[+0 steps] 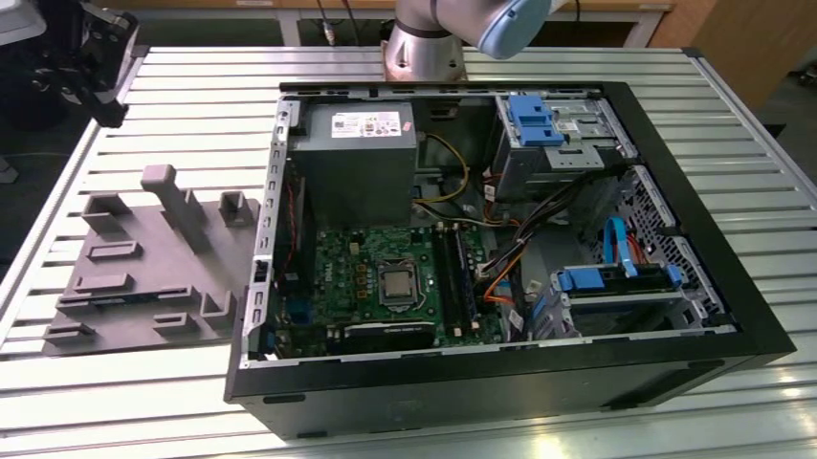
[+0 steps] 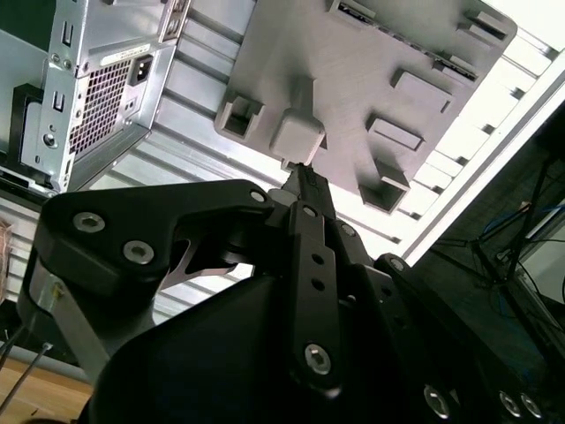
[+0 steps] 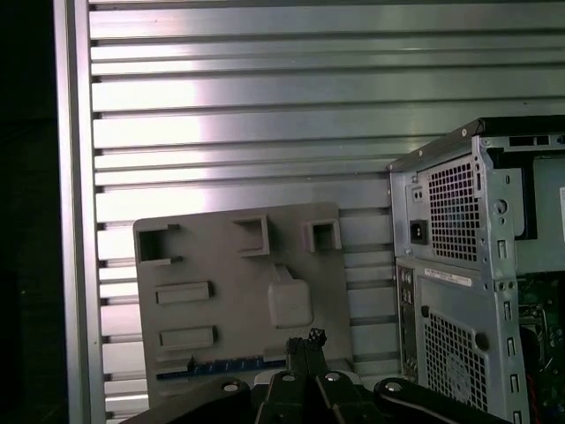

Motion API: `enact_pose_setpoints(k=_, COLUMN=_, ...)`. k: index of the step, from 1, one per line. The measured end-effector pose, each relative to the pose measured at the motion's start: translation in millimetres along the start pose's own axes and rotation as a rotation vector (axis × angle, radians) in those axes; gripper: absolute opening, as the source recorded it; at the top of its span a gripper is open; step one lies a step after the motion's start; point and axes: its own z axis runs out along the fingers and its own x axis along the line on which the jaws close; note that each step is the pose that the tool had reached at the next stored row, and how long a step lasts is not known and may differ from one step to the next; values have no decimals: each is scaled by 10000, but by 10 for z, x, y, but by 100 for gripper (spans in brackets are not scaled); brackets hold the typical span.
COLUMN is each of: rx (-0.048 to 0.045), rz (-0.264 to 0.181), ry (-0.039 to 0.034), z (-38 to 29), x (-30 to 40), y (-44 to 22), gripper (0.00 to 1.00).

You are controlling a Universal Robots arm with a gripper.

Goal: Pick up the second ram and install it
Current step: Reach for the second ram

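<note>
The second ram is a thin dark stick held on its long edge between two holders of the grey plastic block. In the exterior view that block sits on the table to the left of the open computer case, and the ram shows as a dark line on it. My gripper hangs high above the block, well apart from the ram. In both wrist views its fingers meet with nothing between them, and the gripper points down at the block.
The green board with its long black slots lies inside the case, beside loose cables and blue drive brackets. The block carries one upright post. The slatted table's edge runs close to the block.
</note>
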Motion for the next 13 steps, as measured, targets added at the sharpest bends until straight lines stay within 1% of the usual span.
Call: enact_pose_setpoints(k=13, rx=0, rz=1, ry=0, z=2, x=34, y=-26, gripper=11)
